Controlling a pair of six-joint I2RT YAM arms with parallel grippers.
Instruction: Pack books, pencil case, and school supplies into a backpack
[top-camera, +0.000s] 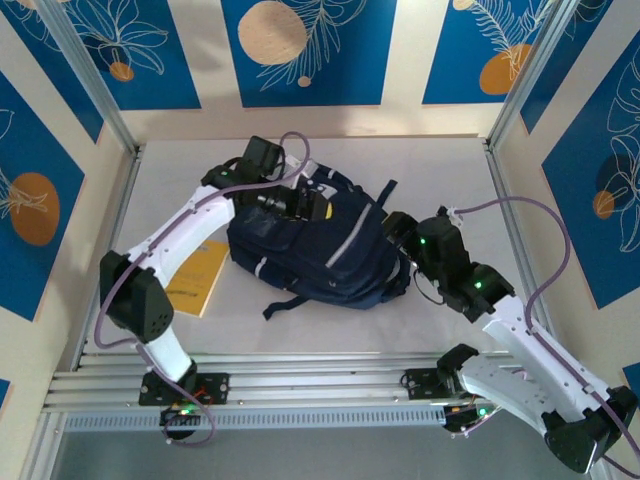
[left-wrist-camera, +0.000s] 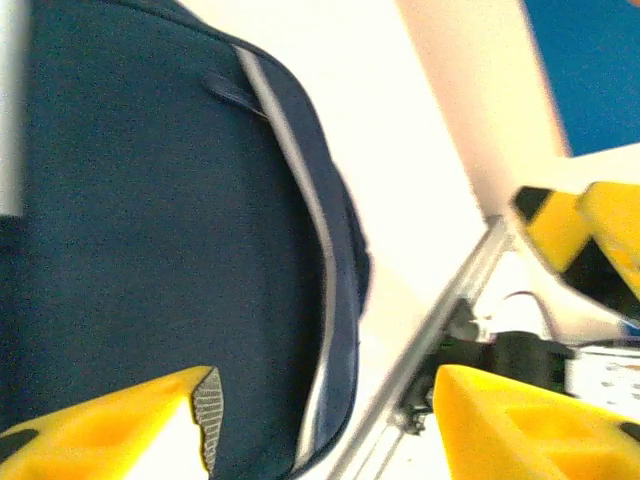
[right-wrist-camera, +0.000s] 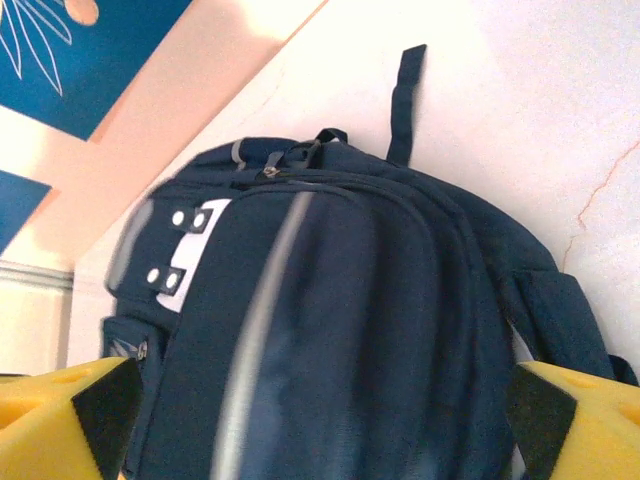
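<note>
Left gripper (left-wrist-camera: 322, 400) and right gripper (right-wrist-camera: 320, 405) hang open and empty at the centre-frame backpack (top-camera: 320, 250). The book (top-camera: 205, 275) at left seems unpacked. The next move calls for opening the backpack.

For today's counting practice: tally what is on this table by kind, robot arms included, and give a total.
Backpack: 1
Yellow-orange book: 1
Robot arms: 2, the left arm and the right arm
Total: 4

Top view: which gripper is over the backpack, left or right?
The left gripper: it hangs above the far end of the navy backpack. The right gripper sits at the backpack's right edge, not over its middle.
</note>
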